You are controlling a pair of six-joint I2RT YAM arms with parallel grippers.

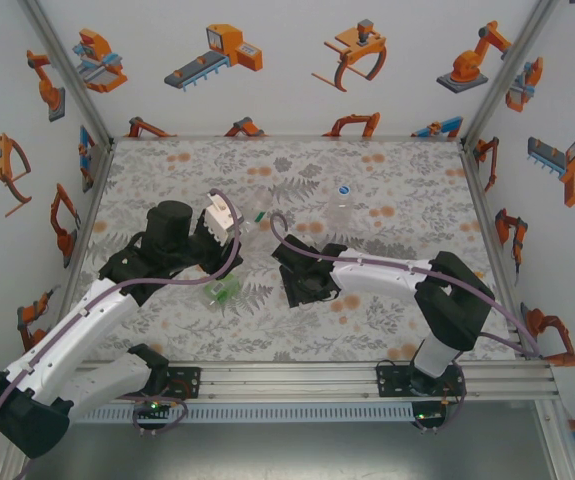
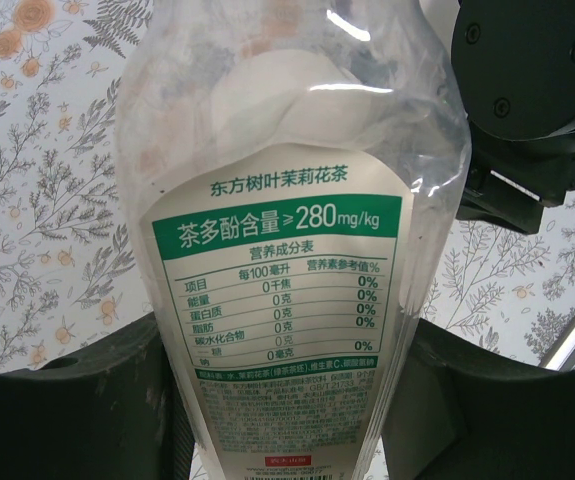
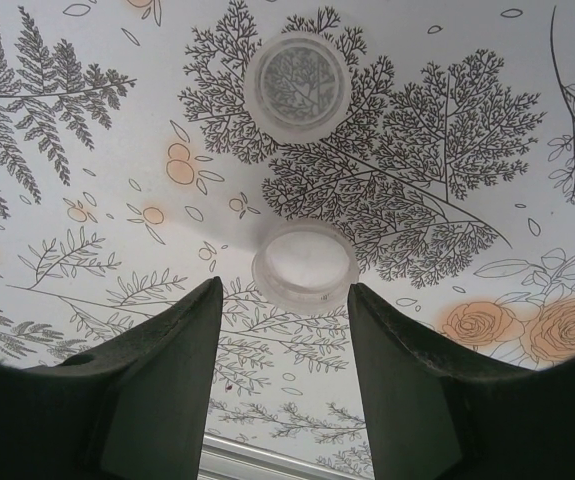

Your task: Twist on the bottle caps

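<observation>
My left gripper (image 2: pixel 287 410) is shut on the clear bottle with the white label (image 2: pixel 287 250), its fingers pressing on both sides low on the body. From above, that bottle (image 1: pixel 221 213) is lifted at the left gripper (image 1: pixel 215 230). My right gripper (image 3: pixel 284 290) is open and low over the table. A pale bottle cap (image 3: pixel 305 264) lies just past its fingertips, level with the gap. A second cap (image 3: pixel 297 82) lies further on, hollow side up. The green-tinted bottle (image 1: pixel 221 292) lies on the table. The plain clear bottle (image 1: pixel 339 212) is behind the right gripper (image 1: pixel 292 268).
The floral table cover (image 1: pixel 397 190) runs to patterned walls on three sides, with a metal rail (image 1: pixel 367 375) along the near edge. The right arm's black wrist (image 2: pixel 527 90) sits close beside the held bottle's upper end.
</observation>
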